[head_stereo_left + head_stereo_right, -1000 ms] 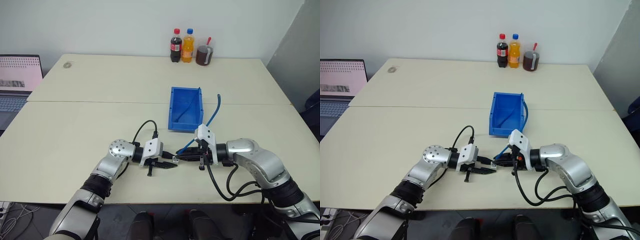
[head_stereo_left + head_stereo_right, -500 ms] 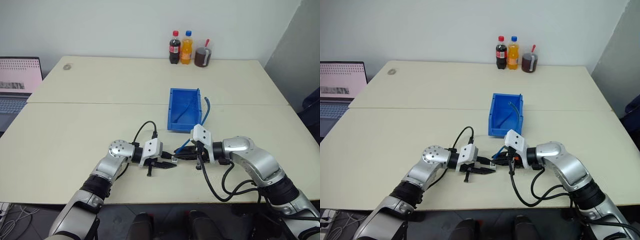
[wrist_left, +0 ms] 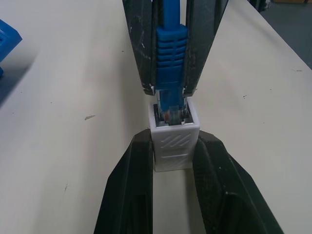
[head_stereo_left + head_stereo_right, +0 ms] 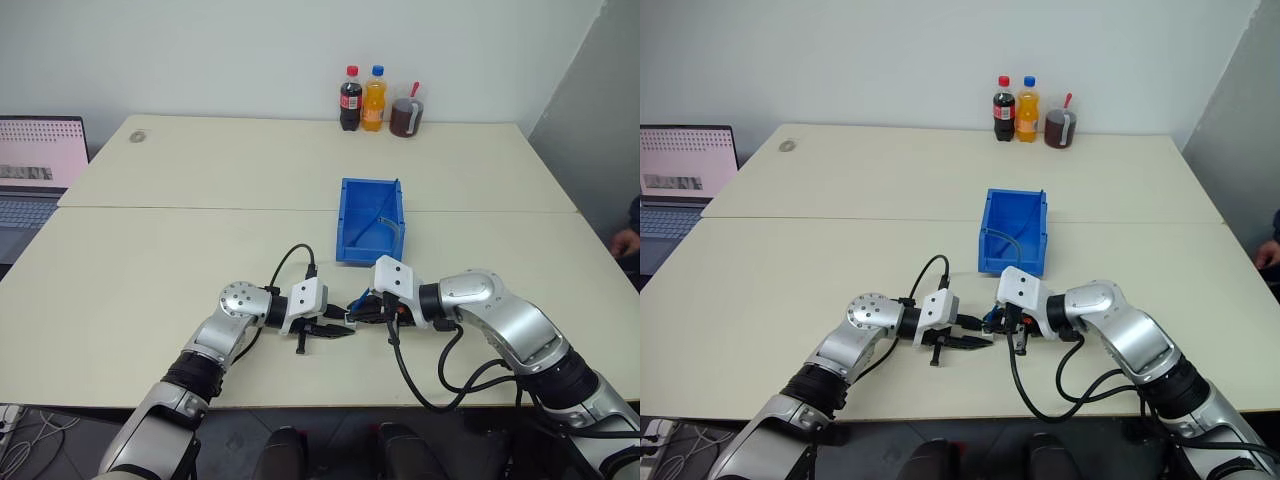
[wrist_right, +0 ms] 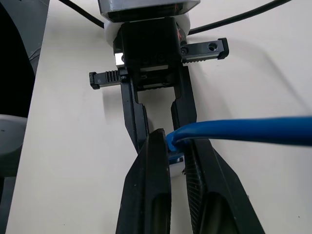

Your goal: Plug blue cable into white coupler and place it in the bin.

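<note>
My left gripper (image 3: 174, 140) is shut on the white coupler (image 3: 174, 144), holding it by its sides just above the table. My right gripper (image 5: 174, 140) faces it tip to tip and is shut on the ribbed plug of the blue cable (image 3: 170, 58). The plug's tip sits in the coupler's dark socket. From the head views both grippers meet near the table's front edge, left gripper (image 4: 340, 327) and right gripper (image 4: 362, 309). The cable's free length (image 5: 243, 129) runs back toward the bin (image 4: 366, 253), a blue open tray just behind the grippers.
Two bottles (image 4: 350, 97) and a cup with a dark drink (image 4: 406, 113) stand at the table's far edge. An open laptop (image 4: 35, 165) sits at the far left. A person's hand (image 4: 626, 241) shows at the right edge.
My right wrist has rolled, and the cable's free end has swung from right of the bin to over the bin. The left gripper has stayed put with the coupler.
</note>
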Available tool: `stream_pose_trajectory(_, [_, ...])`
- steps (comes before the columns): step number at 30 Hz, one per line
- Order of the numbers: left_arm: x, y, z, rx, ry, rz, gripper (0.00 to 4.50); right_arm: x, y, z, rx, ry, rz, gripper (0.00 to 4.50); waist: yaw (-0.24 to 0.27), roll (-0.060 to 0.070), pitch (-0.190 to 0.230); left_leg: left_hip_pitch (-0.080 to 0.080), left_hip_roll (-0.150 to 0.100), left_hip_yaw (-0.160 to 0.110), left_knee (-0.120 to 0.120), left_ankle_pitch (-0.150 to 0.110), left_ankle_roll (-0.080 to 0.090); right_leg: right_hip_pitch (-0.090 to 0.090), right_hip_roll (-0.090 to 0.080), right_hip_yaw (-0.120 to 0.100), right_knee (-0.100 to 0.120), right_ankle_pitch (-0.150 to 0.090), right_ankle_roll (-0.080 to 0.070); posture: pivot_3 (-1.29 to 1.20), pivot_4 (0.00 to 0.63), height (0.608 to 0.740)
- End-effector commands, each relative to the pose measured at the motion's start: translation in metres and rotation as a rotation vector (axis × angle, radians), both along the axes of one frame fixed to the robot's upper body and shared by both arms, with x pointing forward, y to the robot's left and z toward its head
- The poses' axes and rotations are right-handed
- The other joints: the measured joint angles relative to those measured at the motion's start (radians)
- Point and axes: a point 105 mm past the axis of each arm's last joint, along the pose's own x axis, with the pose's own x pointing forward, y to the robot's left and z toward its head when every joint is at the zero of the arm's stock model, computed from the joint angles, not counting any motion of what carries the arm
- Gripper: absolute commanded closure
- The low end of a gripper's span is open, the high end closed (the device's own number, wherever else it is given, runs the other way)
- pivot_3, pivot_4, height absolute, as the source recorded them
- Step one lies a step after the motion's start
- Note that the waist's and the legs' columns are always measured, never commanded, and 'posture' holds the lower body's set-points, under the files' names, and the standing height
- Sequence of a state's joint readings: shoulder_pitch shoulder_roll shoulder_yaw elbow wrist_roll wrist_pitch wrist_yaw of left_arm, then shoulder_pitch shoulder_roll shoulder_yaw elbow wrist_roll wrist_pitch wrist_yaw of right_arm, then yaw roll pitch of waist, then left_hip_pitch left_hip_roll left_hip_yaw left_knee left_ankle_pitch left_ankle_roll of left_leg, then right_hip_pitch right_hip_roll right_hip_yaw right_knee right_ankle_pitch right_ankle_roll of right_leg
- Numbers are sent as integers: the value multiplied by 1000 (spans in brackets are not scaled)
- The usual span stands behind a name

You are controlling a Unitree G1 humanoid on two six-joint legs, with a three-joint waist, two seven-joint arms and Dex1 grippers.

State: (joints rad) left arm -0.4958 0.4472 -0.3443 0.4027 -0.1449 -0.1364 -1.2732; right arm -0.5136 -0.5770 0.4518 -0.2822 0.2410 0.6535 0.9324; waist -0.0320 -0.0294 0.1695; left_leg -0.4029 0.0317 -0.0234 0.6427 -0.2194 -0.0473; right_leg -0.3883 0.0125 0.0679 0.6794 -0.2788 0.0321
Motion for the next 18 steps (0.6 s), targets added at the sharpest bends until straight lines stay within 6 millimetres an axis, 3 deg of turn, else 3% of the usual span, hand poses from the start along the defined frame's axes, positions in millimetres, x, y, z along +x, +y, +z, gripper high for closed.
stream_pose_trajectory(1, [-1, 0, -8, 34, 11, 18, 3673, -5, -12, -41, -105, 80, -38, 4356, 0, 0, 0, 0, 0, 0, 0, 0, 0, 0, 0, 0, 0, 0, 0, 0, 150, 740])
stream_pose_trajectory(5, [-1, 0, -8, 34, 9, 19, 3673, 3, -16, -63, -159, 88, -71, 4356, -1, 0, -8, 3, 0, 0, -1, 0, 0, 2, 0, 0, 0, 0, 0, 0, 150, 740])
stream_pose_trajectory(7, [-1, 0, -7, 35, 8, 19, 3673, 4, -17, -66, -173, 89, -70, 4356, -1, 1, -12, 5, 0, 0, -1, 0, 0, 4, 0, 0, 0, -4, -7, 0, 150, 740])
stream_pose_trajectory(15, [1, -1, -6, 34, -3, 25, 3673, 8, -18, -73, -194, 107, -77, 4356, -2, 1, -21, 13, 1, 0, -3, 0, 0, 5, 0, 2, 0, -6, -9, 0, 150, 740])
stream_pose_trajectory(17, [1, -1, -4, 20, 7, 31, 2991, 9, -18, -72, -188, 106, -80, 4356, -2, 1, -21, 14, 1, 0, -4, 0, 0, 5, 0, 2, 0, -6, -9, 0, 150, 740])
stream_pose_trajectory(18, [0, -1, -3, 14, 16, 33, 2859, 9, -18, -70, -179, 108, -83, 4356, -2, 1, -21, 14, 1, 0, -4, 0, 0, 4, 0, 2, 0, -6, -9, 0, 150, 740])
